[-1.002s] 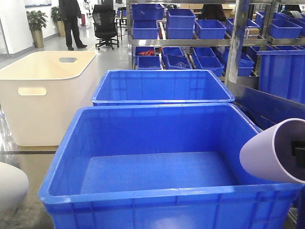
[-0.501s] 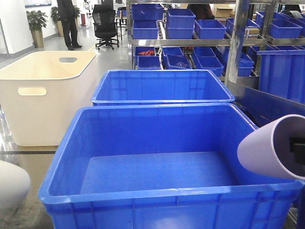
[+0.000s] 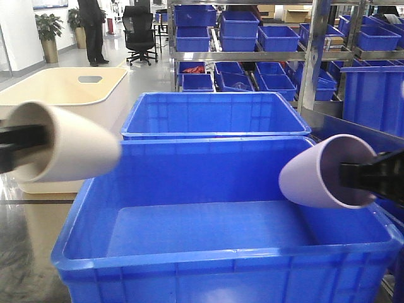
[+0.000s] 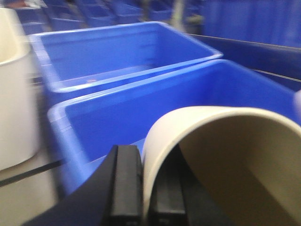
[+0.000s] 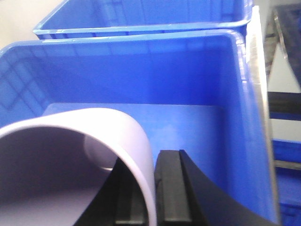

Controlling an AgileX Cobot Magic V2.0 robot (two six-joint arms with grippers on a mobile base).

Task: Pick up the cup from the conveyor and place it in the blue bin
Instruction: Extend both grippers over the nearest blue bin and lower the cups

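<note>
My left gripper (image 3: 25,146) is shut on the rim of a cream cup (image 3: 72,150), held on its side above the left rim of the near blue bin (image 3: 208,257). The left wrist view shows the cup's wall (image 4: 197,127) pinched between the black fingers (image 4: 128,181). My right gripper (image 3: 360,175) is shut on the rim of a lilac cup (image 3: 309,172), held tilted over the bin's right side; the right wrist view shows this cup (image 5: 80,141) above the bin floor (image 5: 188,127). The conveyor is out of view.
A second blue bin (image 3: 214,113) stands just behind the near one. A cream-white tub with handle slots (image 3: 95,88) stands at the left. Steel shelves with small blue bins (image 3: 265,38) fill the back and right. A person and an office chair stand far back left.
My left arm has swung up and right from the lower left corner, bringing the cream cup over the bin's left rim. My right gripper has moved the lilac cup left, further over the bin.
</note>
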